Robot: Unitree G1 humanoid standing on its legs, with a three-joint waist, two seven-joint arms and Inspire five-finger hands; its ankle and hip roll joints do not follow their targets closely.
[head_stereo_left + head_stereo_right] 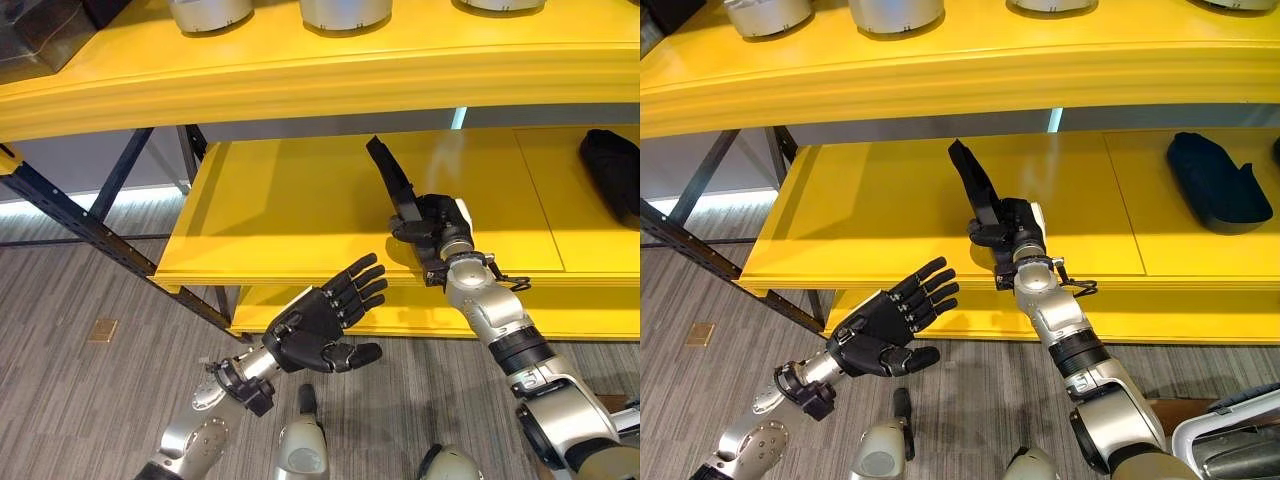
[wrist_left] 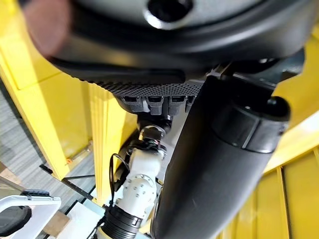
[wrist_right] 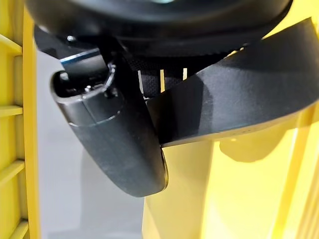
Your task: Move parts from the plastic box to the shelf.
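My right hand [image 1: 435, 225] is shut on a long flat black part [image 1: 392, 180], holding it tilted upright over the front of the yellow middle shelf [image 1: 290, 200]. Seen from the right wrist, the thumb [image 3: 114, 139] presses against that black part [image 3: 239, 99]. My left hand [image 1: 320, 322] is open, fingers spread, palm facing inward, hanging below and in front of the shelf edge and holding nothing. A second black part [image 1: 1212, 180] lies on the shelf to the right. A white plastic box [image 1: 1230, 440] sits at the lower right corner.
The upper yellow shelf [image 1: 330, 70] overhangs the middle one and carries several silver-grey round parts [image 1: 895, 12]. A dark diagonal rack brace [image 1: 80, 225] runs down at the left. A lower yellow shelf [image 1: 400, 310] sits beneath, above grey plank floor [image 1: 70, 400].
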